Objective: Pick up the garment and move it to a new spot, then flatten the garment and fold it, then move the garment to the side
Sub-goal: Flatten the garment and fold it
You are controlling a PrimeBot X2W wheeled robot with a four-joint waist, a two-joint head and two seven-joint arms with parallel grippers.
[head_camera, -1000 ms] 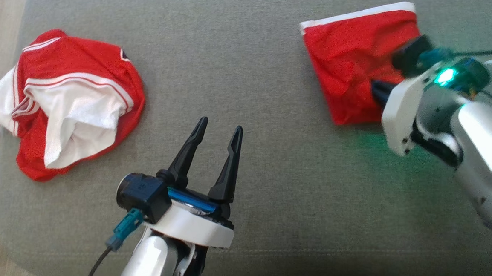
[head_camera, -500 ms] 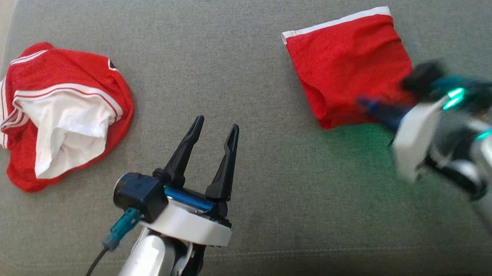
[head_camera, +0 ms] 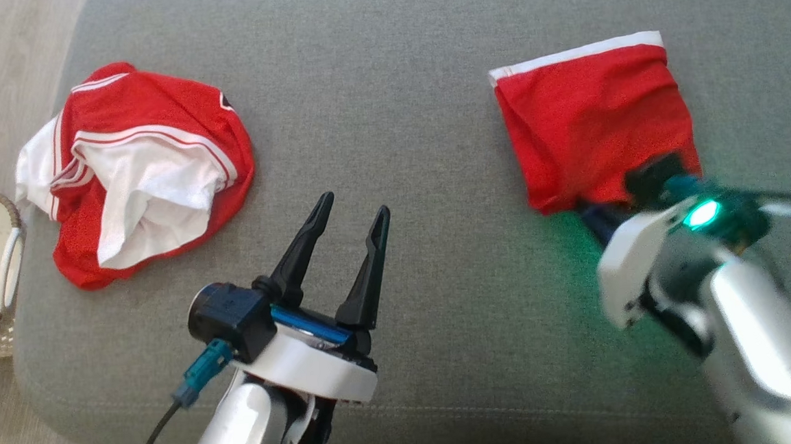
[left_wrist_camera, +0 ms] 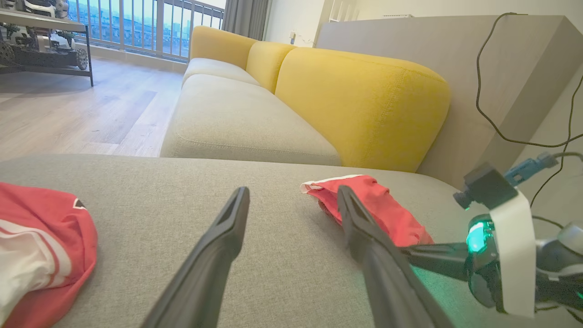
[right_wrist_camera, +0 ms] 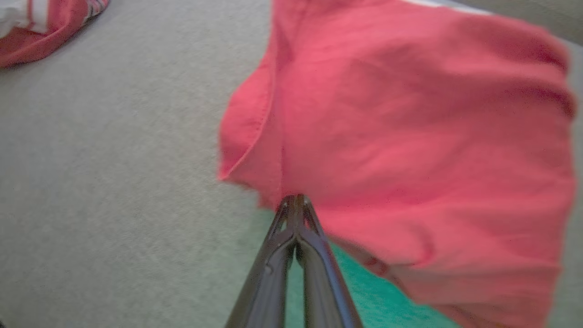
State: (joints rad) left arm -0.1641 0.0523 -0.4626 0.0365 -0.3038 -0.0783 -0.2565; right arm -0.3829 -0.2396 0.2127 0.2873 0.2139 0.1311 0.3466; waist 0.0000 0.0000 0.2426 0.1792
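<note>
Grey, coarse-woven cushion (head_camera: 430, 110) carries the folded red garment (head_camera: 588, 121), a roughly square mesh pad with 1 white hem, at the right. The right gripper (head_camera: 590, 211) has its jaws shut, tips at the pad's near edge. The left gripper (head_camera: 354, 202) hovers mid-cushion, its 2 fingers apart. A crumpled red-and-white shirt (head_camera: 152, 168) lies at the left beside a woven basket (head_camera: 14, 225).

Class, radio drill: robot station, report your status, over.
Left gripper open, hovering over the grey cushion. Right gripper shut, tips at near edge of the folded red garment. Crumpled red-and-white jersey lies far left, not in the way.
</note>
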